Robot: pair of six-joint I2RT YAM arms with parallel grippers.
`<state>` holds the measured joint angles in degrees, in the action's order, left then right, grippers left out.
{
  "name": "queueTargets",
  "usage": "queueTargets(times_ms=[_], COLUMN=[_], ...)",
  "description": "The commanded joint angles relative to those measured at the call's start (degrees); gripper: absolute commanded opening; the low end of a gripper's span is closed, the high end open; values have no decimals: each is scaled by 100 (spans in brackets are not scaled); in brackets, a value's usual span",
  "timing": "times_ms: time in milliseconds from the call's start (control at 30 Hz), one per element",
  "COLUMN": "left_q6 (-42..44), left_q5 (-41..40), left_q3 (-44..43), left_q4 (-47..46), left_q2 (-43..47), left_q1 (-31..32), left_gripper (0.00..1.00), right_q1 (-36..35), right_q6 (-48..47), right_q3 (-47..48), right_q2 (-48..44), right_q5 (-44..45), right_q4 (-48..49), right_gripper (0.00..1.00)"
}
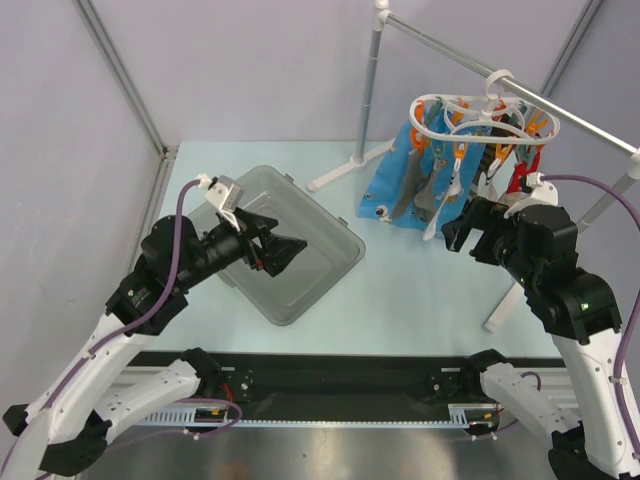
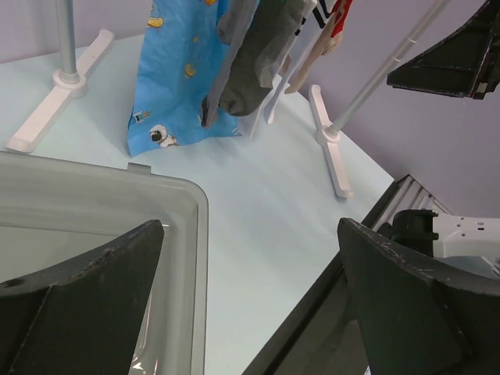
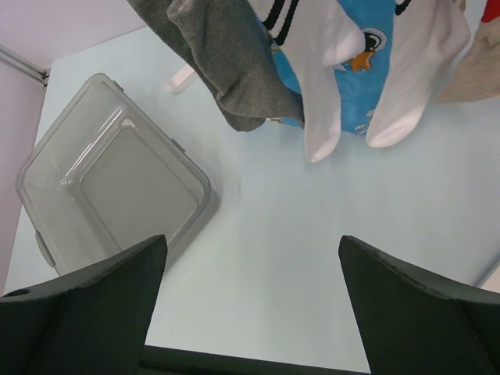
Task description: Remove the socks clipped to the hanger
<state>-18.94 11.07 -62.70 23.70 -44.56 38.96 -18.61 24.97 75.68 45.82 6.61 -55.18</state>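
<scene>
The white ring hanger (image 1: 470, 112) with orange clips hangs from the silver rail at the back right. Several socks hang from it: a grey one (image 1: 430, 190) and white ones (image 1: 452, 192), with a bright blue printed cloth. In the right wrist view the grey sock (image 3: 226, 62), white socks (image 3: 324, 86) and blue cloth (image 3: 355, 47) hang just ahead. In the left wrist view the blue cloth (image 2: 176, 86) and grey sock (image 2: 258, 62) show far off. My right gripper (image 1: 458, 232) is open and empty just below the socks. My left gripper (image 1: 285, 250) is open and empty above the bin.
A grey translucent plastic bin (image 1: 330, 270) stands at the left centre, also in the right wrist view (image 3: 47, 172) and left wrist view (image 2: 187, 226). The silver rail (image 1: 560, 110) rests on white stand feet (image 1: 345, 165), (image 1: 500, 310).
</scene>
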Motion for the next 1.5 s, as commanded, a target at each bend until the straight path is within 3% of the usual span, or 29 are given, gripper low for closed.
queueTargets(times_ms=[0, 233, 367, 467, 633, 833, 1100, 1200, 1233, 1300, 1333, 1467], left_q6=[57, -92, -22, 285, 707, 892, 743, 708, 699, 629, 593, 409], left_q5=[-17, 236, 483, 169, 255, 167, 300, 255, 264, 360, 413, 729], left_q3=[-49, -190, -436, -822, -1376, -2632, -3897, -4215, -4268, -4251, -4216, -4145], left_q4=[-103, -884, -1692, -2176, -3327, -3566, -3610, -3470, -3426, -3364, -3372, -3294], left_q2=[9, -808, -1765, -2723, -4112, -5526, -6416, -6636, -6662, -6619, -6575, -6355], left_q1=[-38, -38, 6, 339, 718, 727, 753, 745, 745, 745, 745, 762], left_gripper=[100, 100, 93, 86, 84, 80, 78, 64, 52, 40, 28, 2], right_q1=[15, 15, 7, 7, 15, 15, 7, 7, 15, 15, 7, 7], right_q6=[52, -1, -150, -220, -300, -247, -230, -89, -63, -28, -19, 113], right_q3=[219, 351, 202, 131, 245, -53, -535, -939, -1028, -1195, -1405, -1732], right_q2=[-82, -126, -170, -223, -337, -530, -732, -803, -794, -768, -768, -549], right_q5=[-19, 60, 68, -37, -151, -617, -766, -968, -1012, -1057, -1048, -1004], right_q4=[-10, -256, -344, -336, -257, -90, 33, 340, 419, 761, 920, 2139], right_gripper=[100, 100, 100, 100, 99, 97, 86, 80, 79, 75, 74, 64])
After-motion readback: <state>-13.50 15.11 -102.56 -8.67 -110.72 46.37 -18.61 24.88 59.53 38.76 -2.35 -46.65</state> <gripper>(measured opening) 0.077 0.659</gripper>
